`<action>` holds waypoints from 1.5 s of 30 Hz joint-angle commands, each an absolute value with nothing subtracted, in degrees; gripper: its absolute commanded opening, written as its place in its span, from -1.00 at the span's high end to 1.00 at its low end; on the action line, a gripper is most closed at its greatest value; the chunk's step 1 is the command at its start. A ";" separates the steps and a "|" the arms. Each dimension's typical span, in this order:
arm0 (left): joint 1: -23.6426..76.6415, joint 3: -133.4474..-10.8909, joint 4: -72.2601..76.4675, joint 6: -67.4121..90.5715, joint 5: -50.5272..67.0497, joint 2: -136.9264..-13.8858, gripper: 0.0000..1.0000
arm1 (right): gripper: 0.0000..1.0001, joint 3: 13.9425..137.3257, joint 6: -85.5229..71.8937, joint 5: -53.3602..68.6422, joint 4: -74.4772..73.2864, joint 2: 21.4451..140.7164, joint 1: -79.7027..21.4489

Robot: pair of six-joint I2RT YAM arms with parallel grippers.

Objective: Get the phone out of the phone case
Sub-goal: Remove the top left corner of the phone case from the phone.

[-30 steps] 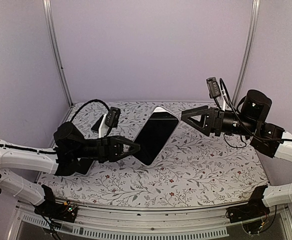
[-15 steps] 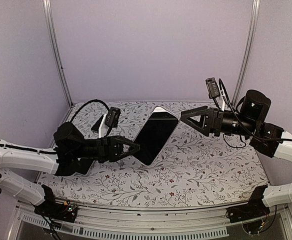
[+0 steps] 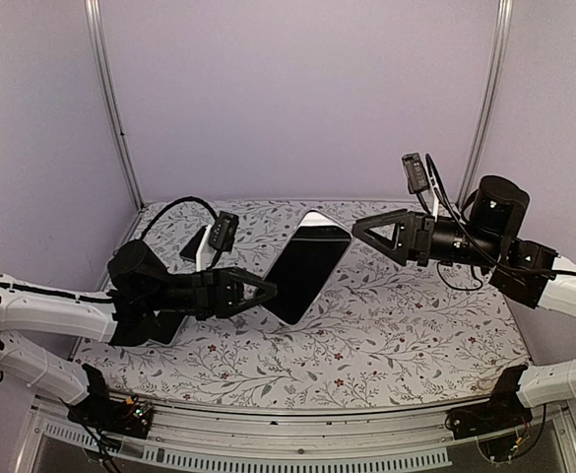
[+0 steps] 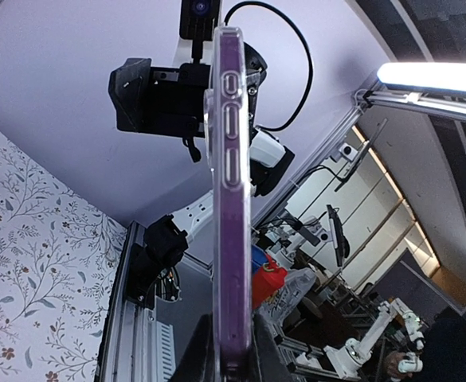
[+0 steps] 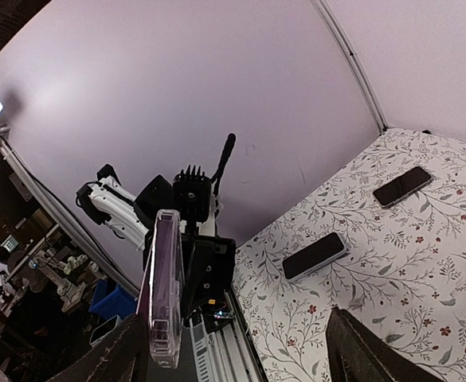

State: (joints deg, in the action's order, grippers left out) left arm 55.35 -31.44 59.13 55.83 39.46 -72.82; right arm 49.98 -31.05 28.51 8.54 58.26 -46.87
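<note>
Floral tabletop (image 3: 396, 335) under the raised phone case (image 4: 232, 239); lavender walls (image 3: 297, 99).

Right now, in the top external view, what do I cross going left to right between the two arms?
left tool, shut on the phone case's lower end → phone in its phone case, held tilted above the table → right tool, open

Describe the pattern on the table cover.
White cloth printed with grey leafy sprigs and small dark-red flowers. It shows best in the top external view.
</note>
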 commanded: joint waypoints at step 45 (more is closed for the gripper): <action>64.48 -55.19 19.68 29.53 55.51 -68.82 1.00 | -0.11 54.55 -24.20 38.17 -14.45 73.82 -43.16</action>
